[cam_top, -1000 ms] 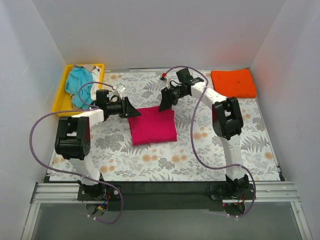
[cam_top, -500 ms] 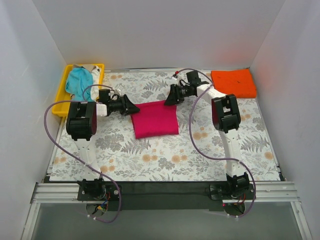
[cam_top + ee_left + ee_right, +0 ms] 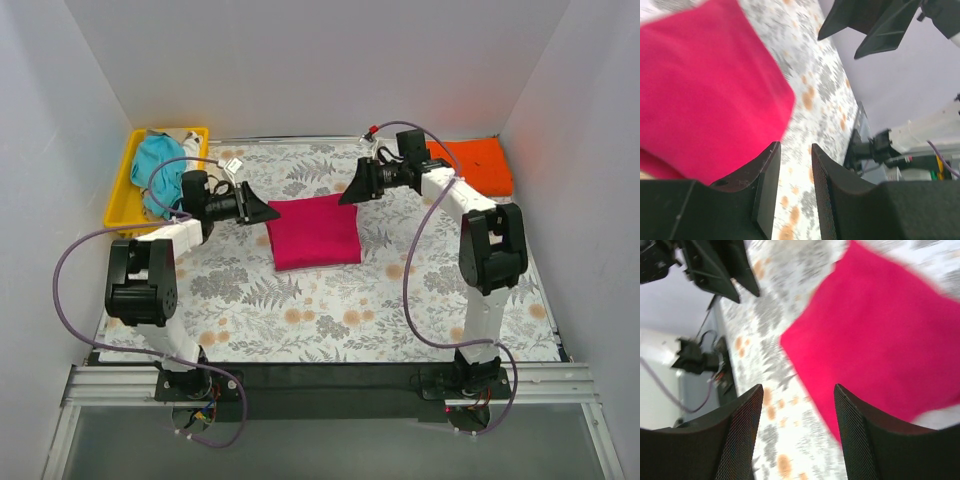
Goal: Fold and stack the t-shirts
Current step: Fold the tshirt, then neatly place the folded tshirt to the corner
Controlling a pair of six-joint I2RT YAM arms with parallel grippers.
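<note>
Magenta t-shirt (image 3: 315, 232) slid farther | left gripper (image 3: 795, 147) narrow, empty | right gripper (image 3: 797, 390) wide, empty

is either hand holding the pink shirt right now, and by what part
Neither. The left hand and right hand are both open and empty, one at each side of the folded pink shirt.

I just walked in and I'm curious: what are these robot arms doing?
Two robot arms are folding t-shirts. The magenta t-shirt lies folded between the left claw and the right claw, both open and empty. A folded orange t-shirt sits at the back right; a teal t-shirt waits in the yellow tray.
</note>
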